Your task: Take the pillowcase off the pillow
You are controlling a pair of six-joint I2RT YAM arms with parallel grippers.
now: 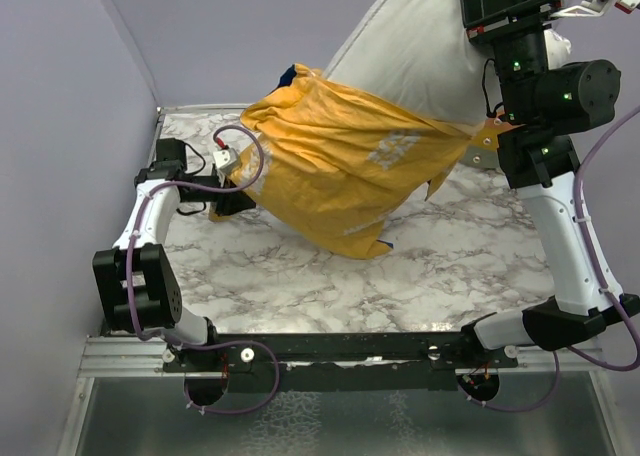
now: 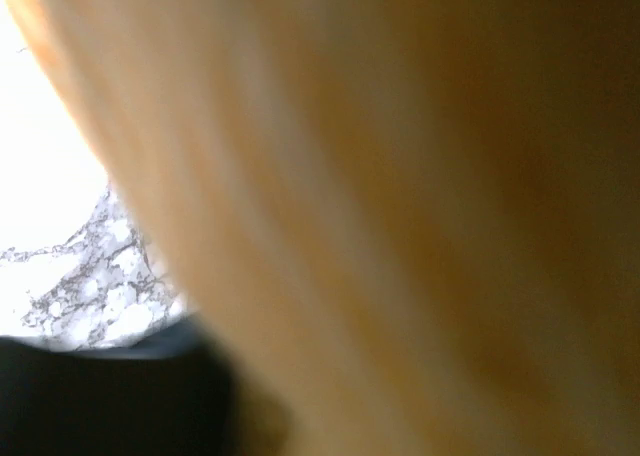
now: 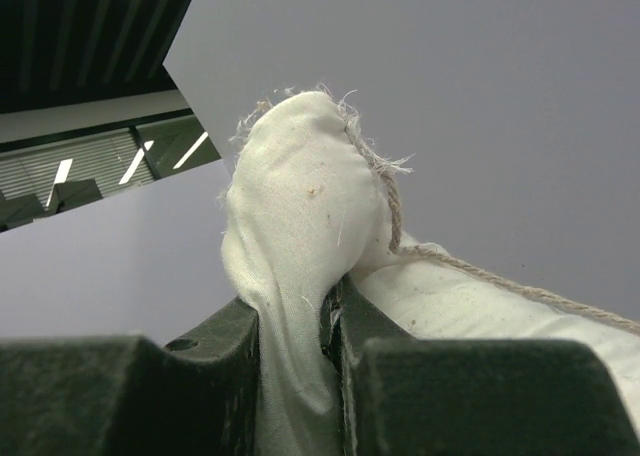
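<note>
While right gripper (image 3: pixel 335 321) is clamping pillow (image 3: pixel 300 206) corner upper right, case (image 1: pixel 340 166) is sagging, seemingly limp and light, best grabbed by hem; left gripper (image 1: pixel 229 196) grip unclear.

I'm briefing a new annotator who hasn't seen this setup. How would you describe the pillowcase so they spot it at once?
Start at the marble table. Above it a white pillow hangs from the right pincer at the top right. The pillowcase is the crumpled yellow-orange sack with pale lettering over its lower end, the only yellow thing there.
</note>
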